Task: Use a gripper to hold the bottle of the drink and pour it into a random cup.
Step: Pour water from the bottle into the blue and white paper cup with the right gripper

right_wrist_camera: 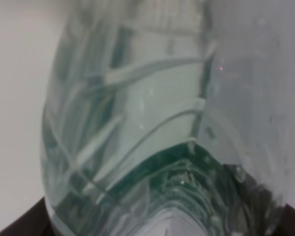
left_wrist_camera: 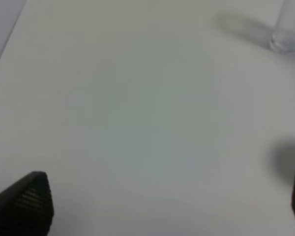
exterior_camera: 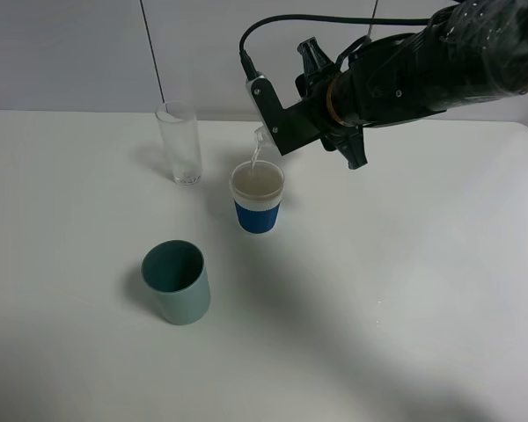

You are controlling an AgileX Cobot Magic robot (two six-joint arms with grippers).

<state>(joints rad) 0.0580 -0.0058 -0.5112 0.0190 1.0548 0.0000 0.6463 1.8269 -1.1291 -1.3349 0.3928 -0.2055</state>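
The cup, white paper with a blue sleeve, stands at the table's middle and holds pale liquid. My right gripper reaches in from the upper right and is shut on the bottle of the drink. The bottle is tilted with its mouth just above the cup's rim, and a thin stream falls into the cup. In the exterior high view most of the bottle is hidden by the gripper. In the right wrist view the clear bottle fills the frame, with green label showing. My left gripper is open over bare table and is out of the exterior high view.
A tall clear glass stands left of and behind the cup; its base also shows in the left wrist view. A teal-green plastic cup stands nearer the front left. The white table ends at a wall behind.
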